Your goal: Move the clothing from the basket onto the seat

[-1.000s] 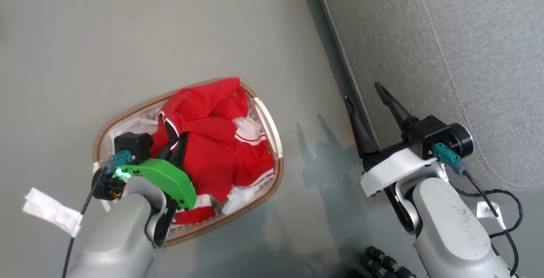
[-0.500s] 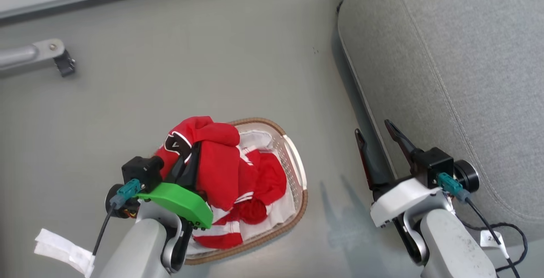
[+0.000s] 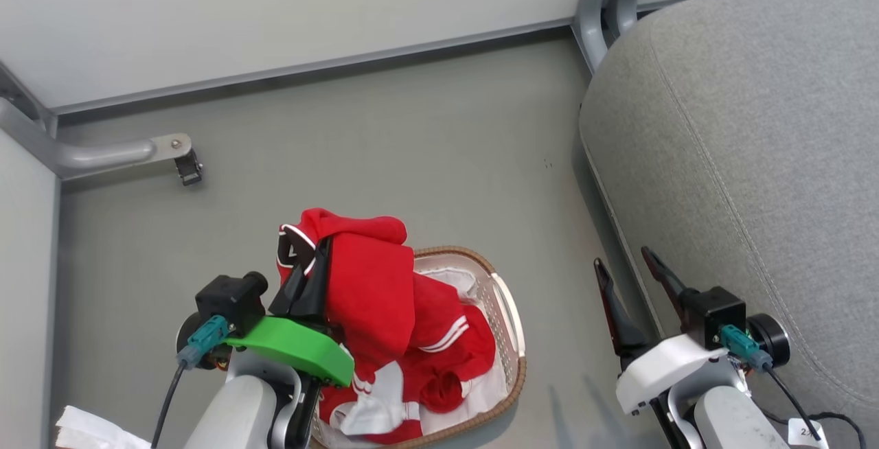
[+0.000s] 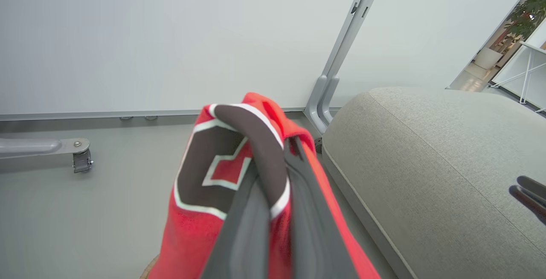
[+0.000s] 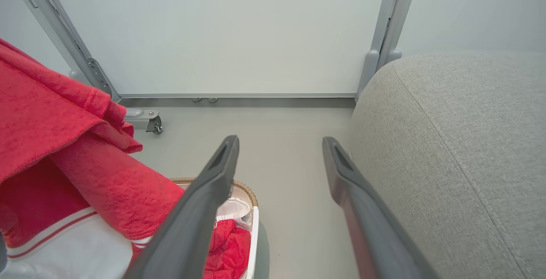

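Green-collared left end effector (image 3: pixel 321 250), white-collared right end effector (image 3: pixel 623 257)

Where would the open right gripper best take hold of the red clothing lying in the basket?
Probably the bunched red fold near the middle of the basket, from above on the seat side: the basket wall rings it, and the piece hanging from the left gripper drapes over its far side.

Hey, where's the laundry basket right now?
In the head view the basket sits on the floor at bottom centre, between the left gripper, which holds red clothing above it, and the grey seat on the right.
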You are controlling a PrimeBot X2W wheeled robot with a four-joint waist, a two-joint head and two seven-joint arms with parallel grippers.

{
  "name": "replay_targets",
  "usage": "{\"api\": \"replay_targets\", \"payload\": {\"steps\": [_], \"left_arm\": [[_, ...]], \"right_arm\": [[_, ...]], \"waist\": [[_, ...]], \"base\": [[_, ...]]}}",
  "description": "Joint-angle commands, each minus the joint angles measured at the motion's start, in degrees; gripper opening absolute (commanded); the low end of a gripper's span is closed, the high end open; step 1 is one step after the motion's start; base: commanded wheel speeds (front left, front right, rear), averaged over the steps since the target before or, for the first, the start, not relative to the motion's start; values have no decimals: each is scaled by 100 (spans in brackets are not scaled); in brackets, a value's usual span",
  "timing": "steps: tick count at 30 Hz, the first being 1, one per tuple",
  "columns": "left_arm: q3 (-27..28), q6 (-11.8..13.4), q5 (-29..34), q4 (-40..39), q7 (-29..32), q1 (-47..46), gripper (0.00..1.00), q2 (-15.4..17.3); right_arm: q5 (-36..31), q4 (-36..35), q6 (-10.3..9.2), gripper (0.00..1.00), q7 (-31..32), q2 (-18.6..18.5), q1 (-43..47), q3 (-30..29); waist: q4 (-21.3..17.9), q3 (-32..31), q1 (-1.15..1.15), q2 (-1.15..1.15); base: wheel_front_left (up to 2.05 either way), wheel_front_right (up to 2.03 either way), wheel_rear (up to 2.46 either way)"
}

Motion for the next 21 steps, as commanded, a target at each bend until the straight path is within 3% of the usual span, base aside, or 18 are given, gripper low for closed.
{"api": "replay_targets", "payload": {"steps": [1, 14, 21], "left_arm": [[48, -13, 41, -78, -21, 85, 0, -13], [-83, -13, 171, -1279, -15, -657, 0, -2], [-126, -13, 126, -1465, -15, -1065, 0, 5]], "right_arm": [[13, 31, -6, 100, -11, -24, 112, 20], [111, 143, -6, 100, -11, -24, 254, 99], [146, 170, -6, 100, -11, -24, 283, 202]], "waist": [[137, -179, 1, 0], [245, -354, 1, 0], [218, -387, 1, 0]], "base": [[0, 0, 0], [0, 0, 0], [0, 0, 0]]}}
